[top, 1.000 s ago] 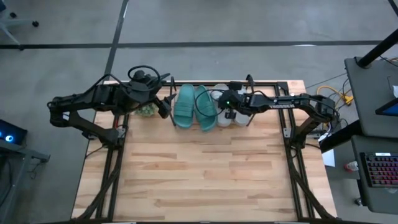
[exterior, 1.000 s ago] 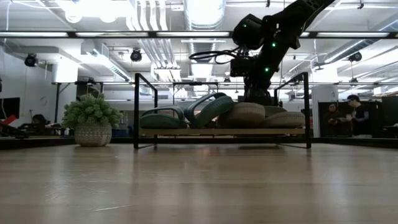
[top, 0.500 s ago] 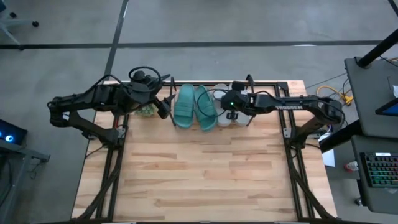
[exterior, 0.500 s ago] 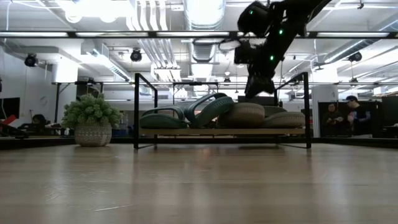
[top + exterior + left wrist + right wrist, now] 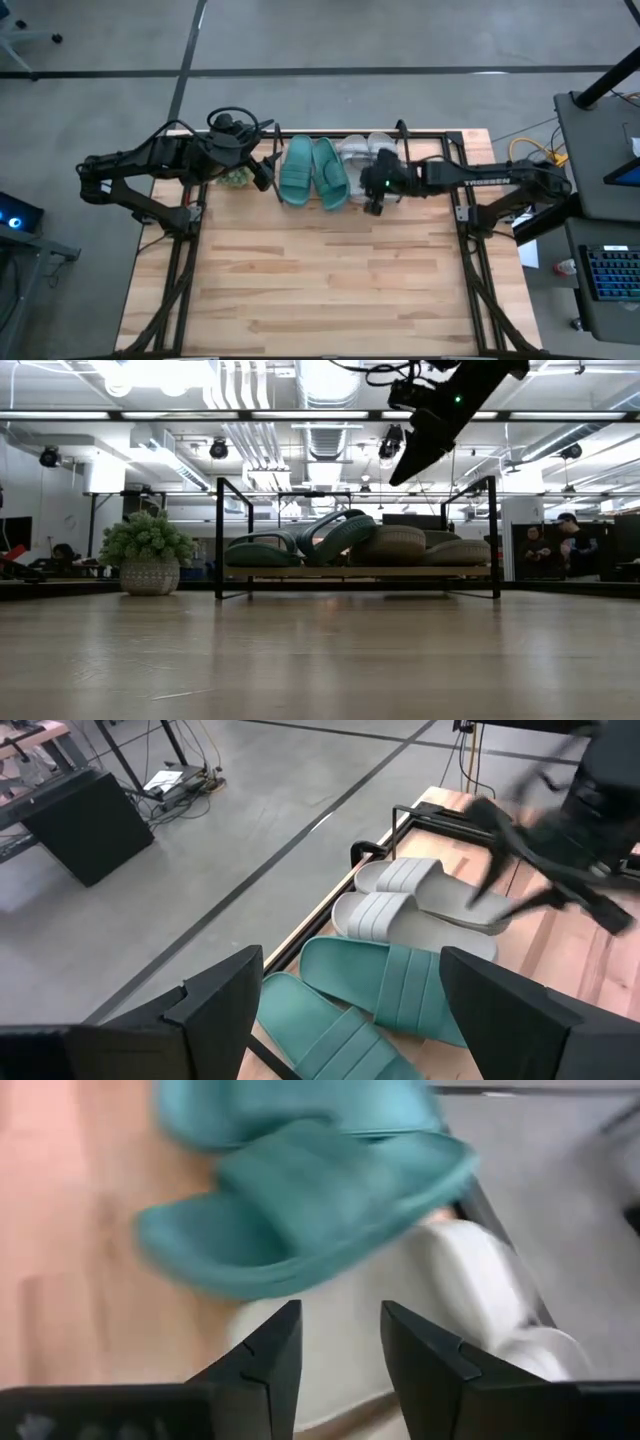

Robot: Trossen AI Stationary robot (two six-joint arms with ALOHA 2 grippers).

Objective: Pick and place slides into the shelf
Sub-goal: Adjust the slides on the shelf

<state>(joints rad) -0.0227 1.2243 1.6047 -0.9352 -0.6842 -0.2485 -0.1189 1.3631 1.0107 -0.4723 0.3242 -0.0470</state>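
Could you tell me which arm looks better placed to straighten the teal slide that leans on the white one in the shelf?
Probably the right. Its tool hangs open just beside the white pair and the leaning teal slide. The left tool waits at the shelf's far end, by the plant.

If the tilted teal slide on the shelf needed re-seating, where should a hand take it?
Probably by the ribbed strap of the tilted teal slide, coming from above. It leans on the white slide with the strap raised clear of the shelf, so fingers could close across it.
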